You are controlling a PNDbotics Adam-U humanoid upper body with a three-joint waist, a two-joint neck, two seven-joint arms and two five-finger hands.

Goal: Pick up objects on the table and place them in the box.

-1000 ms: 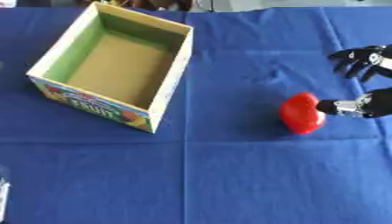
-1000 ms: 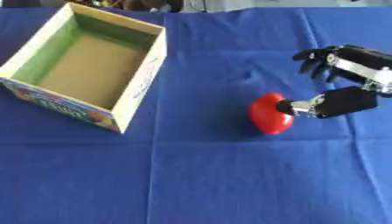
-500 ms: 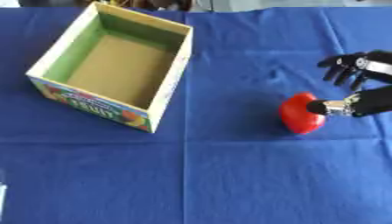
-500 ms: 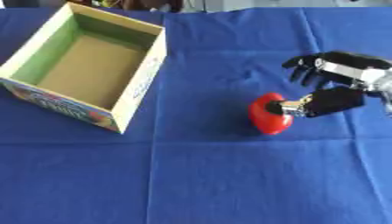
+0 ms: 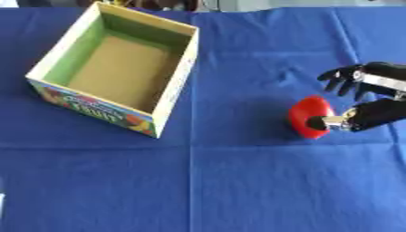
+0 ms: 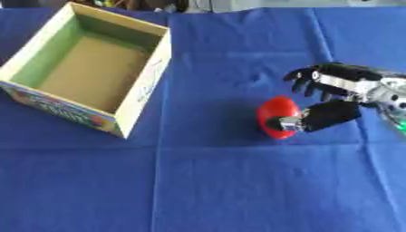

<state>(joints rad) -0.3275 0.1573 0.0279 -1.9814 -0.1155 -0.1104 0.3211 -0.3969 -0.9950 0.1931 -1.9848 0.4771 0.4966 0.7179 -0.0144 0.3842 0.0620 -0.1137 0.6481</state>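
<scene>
The red object [image 6: 276,116] lies on the blue surface [image 6: 238,181], well right of the empty box [image 6: 79,72]. The right robot hand [image 6: 333,97] has its thumb over the object and fingers spread apart above, not yet closed, apparently positioned to grasp.

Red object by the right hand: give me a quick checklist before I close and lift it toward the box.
1. Right hand at the red object: not yet, thumb tip hovers over it.
2. Fingers curled round it: not ok, they hang spread above it.
3. Object resting on the blue cloth: ok.
4. Box open and empty: ok.
5. Path to the box free: ok, only cloth between.
6. Left hand: cannot tell, not visible.
</scene>
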